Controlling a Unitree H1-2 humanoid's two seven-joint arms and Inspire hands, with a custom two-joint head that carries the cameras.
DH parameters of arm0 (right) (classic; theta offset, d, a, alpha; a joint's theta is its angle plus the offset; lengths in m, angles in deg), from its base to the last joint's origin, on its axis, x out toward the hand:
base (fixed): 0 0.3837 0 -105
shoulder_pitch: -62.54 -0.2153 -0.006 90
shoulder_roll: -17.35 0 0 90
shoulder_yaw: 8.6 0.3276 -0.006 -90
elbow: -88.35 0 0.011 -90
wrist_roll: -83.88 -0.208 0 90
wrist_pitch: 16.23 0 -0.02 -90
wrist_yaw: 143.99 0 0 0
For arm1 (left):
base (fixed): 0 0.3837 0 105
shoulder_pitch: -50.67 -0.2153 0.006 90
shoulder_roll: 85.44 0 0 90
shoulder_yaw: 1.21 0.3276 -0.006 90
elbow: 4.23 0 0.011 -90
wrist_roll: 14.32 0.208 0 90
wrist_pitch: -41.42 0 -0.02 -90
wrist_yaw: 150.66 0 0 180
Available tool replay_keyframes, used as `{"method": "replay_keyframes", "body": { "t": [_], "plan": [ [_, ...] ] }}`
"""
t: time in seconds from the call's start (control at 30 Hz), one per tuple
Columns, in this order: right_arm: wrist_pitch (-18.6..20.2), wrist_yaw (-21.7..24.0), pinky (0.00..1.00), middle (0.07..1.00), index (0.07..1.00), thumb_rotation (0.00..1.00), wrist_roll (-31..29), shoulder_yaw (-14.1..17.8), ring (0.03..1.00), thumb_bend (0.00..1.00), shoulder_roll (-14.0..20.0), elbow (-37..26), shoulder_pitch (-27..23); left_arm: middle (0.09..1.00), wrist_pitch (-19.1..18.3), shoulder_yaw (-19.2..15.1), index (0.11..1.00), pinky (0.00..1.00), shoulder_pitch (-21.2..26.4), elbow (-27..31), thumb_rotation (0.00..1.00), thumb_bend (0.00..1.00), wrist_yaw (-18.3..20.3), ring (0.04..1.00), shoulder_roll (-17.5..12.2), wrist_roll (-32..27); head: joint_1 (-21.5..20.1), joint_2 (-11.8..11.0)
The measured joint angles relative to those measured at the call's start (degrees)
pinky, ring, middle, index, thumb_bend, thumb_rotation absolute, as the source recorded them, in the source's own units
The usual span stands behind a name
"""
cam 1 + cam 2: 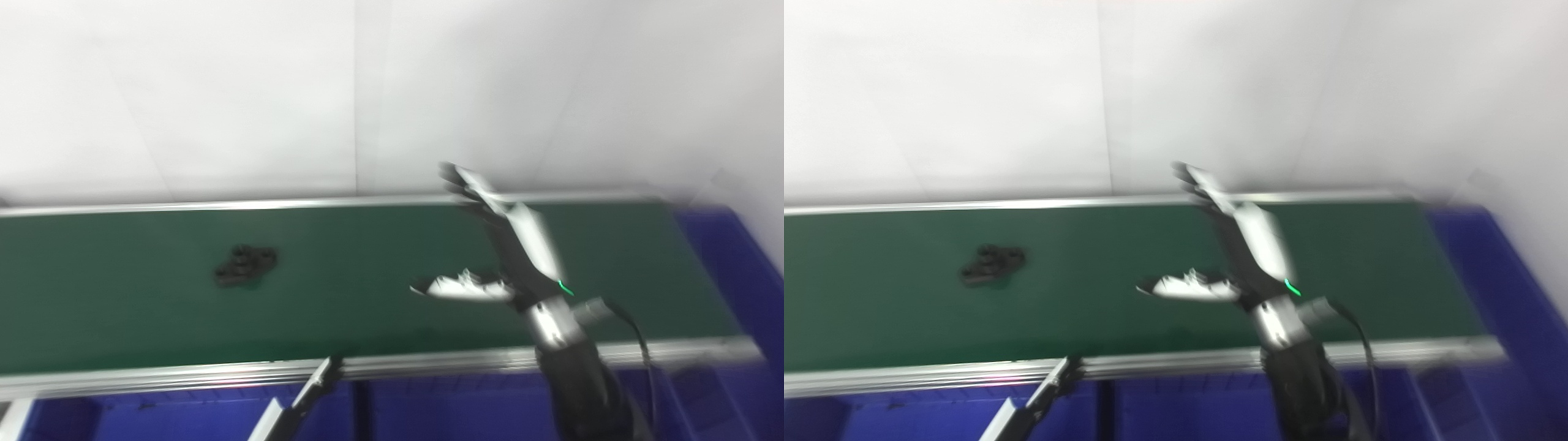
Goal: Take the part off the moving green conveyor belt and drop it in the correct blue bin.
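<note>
While over belt: right hand (pixel 508 257) above green conveyor belt (pixel 367 269), fingers (pixel 465 180) spread, holding nothing.
Part: dark, lumpy plastic part (pixel 245 265) lies left-centre on the belt.
Left hand (pixel 318 383): near edge, fingers' state unclear.

Right robot hand (pixel 514 257): silver-white shells over black fingers, with a small green light by a metallic wrist. Black forearm with a black cable looped alongside. Left robot hand (pixel 306 392): only a blurred grey-and-black tip is seen.

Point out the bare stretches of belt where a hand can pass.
Bare belt lies left of the black part, and between the part and the open right hand. Beyond that hand, belt runs bare to the blue bin. The left hand crowds the near rail.
</note>
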Motion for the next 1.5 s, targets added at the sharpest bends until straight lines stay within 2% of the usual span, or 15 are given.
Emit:
{"method": "replay_keyframes", "body": {
  "t": [0.2, 0.33, 0.57, 0.6, 0.83, 0.87, 0.97, 1.07, 1.1, 1.13, 1.17, 1.23, 1.3, 1.5],
  "plan": [
    [1.49, 1.03, 0.76, 0.879, 0.932, 0.43, 1.62, -0.75, 0.843, 0.85, 0.3, 2.58, -2.56, 0.973, -0.02, -1.12, 0.967, 0.9, 0.27, -0.68, 0.45, 0.84, 0.36, 0.937, -1.44, -0.35, -0.35, 0.09],
    [1.56, 1.26, 0.75, 0.873, 0.936, 0.43, 3.33, -2.17, 0.832, 0.85, -1.38, 3.65, -6.43, 0.974, -0.04, -1.37, 0.971, 0.9, 0.44, -0.71, 0.45, 0.84, 0.37, 0.934, -2.96, -0.35, -0.62, 0.52],
    [3.73, 2.19, 0.75, 0.881, 0.943, 0.42, 5.38, -1.7, 0.844, 0.85, 0.82, 4.42, -6.5, 0.979, -0.21, -0.76, 0.97, 0.91, -0.34, -0.46, 0.45, 0.84, 0.45, 0.944, -1.26, -0.5, -0.53, 1.05],
    [3.84, 2.22, 0.75, 0.883, 0.943, 0.42, 5.37, -1.68, 0.844, 0.85, 1.04, 4.46, -6.37, 0.981, -0.21, -0.74, 0.971, 0.92, -0.41, -0.41, 0.45, 0.84, 0.47, 0.949, -1.08, -0.51, -0.09, 1.75],
    [4.03, 2.71, 0.75, 0.897, 0.947, 0.42, 5.08, -2.22, 0.861, 0.85, 0.38, 4.46, -6.51, 0.977, -0.21, -1.12, 0.968, 0.9, -1.14, 1.29, 0.45, 0.83, 0.48, 0.938, -1.18, -0.39, 0.53, 2.9],
    [4.06, 3.06, 0.76, 0.901, 0.949, 0.43, 5.07, -2.24, 0.865, 0.84, 0.34, 4.46, -6.62, 0.975, -0.21, -1.26, 0.965, 0.89, -1.23, 1.34, 0.44, 0.83, 0.53, 0.935, -1.2, -0.42, 0.79, 4.03],
    [4.37, 3.61, 0.76, 0.907, 0.951, 0.44, 5.07, -2.4, 0.871, 0.84, 0.36, 4.47, -7.36, 0.973, -0.21, -1.8, 0.962, 0.91, -1.38, 1.65, 0.43, 0.82, 1.07, 0.941, -1.27, -0.61, 0.88, 4.39],
    [5.2, 4.1, 0.77, 0.909, 0.947, 0.45, 5.05, -2.48, 0.878, 0.85, 0.37, 4.47, -8.51, 0.973, -0.21, -2.4, 0.959, 0.91, -1.38, 1.96, 0.42, 0.82, 1.59, 0.943, -1.29, -0.74, 1.05, 6.32],
    [5.99, 4.42, 0.77, 0.909, 0.947, 0.45, 5.0, -2.48, 0.878, 0.85, 0.39, 4.49, -8.88, 0.973, -0.21, -2.59, 0.959, 0.91, -1.41, 2.2, 0.42, 0.82, 1.87, 0.943, -1.29, -1.02, 1.05, 6.33],
    [6.32, 4.72, 0.77, 0.904, 0.946, 0.44, 4.95, -2.48, 0.876, 0.85, 0.5, 4.64, -9.2, 0.971, -0.21, -2.79, 0.959, 0.91, -1.5, 2.68, 0.42, 0.82, 2.29, 0.945, -1.26, -1.22, 1.31, 7.81],
    [6.57, 4.99, 0.77, 0.901, 0.945, 0.44, 4.82, -2.51, 0.876, 0.85, 0.68, 4.88, -9.58, 0.97, -0.21, -2.99, 0.959, 0.92, -1.6, 3.41, 0.42, 0.82, 2.69, 0.945, -1.19, -1.48, 1.58, 8.34],
    [6.8, 5.23, 0.78, 0.892, 0.941, 0.45, 4.66, -2.53, 0.871, 0.86, 1.02, 5.77, -10.29, 0.967, -0.21, -3.65, 0.959, 0.88, -1.7, 4.08, 0.43, 0.83, 3.43, 0.933, -0.85, -1.7, 1.67, 8.52],
    [6.85, 5.3, 0.77, 0.884, 0.936, 0.45, 4.64, -2.7, 0.864, 0.86, 1.16, 6.52, -10.78, 0.967, -0.21, -4.39, 0.958, 0.85, -2.2, 5.14, 0.44, 0.84, 3.97, 0.92, -0.64, -1.65, 2.45, 9.84],
    [6.9, 5.79, 0.77, 0.877, 0.933, 0.46, 4.53, -3.62, 0.856, 0.86, 1.57, 8.09, -12.44, 0.966, -0.58, -7.01, 0.961, 0.91, -4.74, 7.94, 0.46, 0.86, 6.01, 0.942, 0.72, -1.34, 3.77, 10.9]
  ]
}}
